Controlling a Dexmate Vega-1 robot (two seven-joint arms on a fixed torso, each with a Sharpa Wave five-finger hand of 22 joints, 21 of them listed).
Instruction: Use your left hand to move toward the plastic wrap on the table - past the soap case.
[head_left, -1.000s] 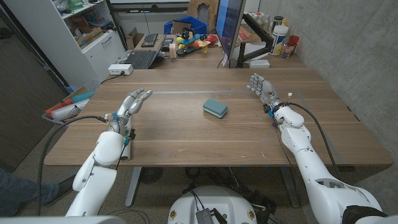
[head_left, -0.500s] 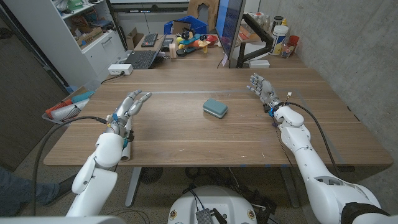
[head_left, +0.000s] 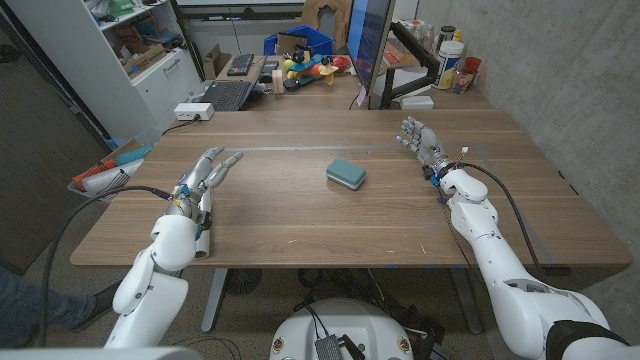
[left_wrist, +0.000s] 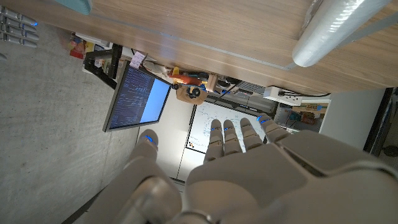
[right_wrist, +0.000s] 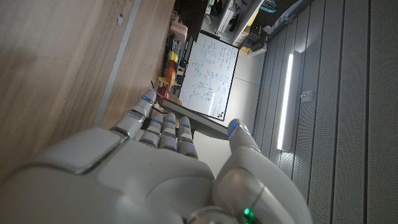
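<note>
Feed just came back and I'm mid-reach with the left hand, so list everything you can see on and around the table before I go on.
Soap case: one, teal, middle of the table.
Plastic wrap: one clear roll, lying on the table.
Table: one, brown wood.
Laptop: one, dark, behind the table's far left corner.
Monitor: one, dark with a blue-lit screen, behind the far edge.
Blue bin: one, in the background clutter.
Left hand: white and grey, open, over the table's left side.
Right hand: white and grey, open, fingers spread, over the table's right side.

A lab: whiteboard (right_wrist: 211, 74), monitor (head_left: 368, 45), cluttered shelves (head_left: 140, 40).
</note>
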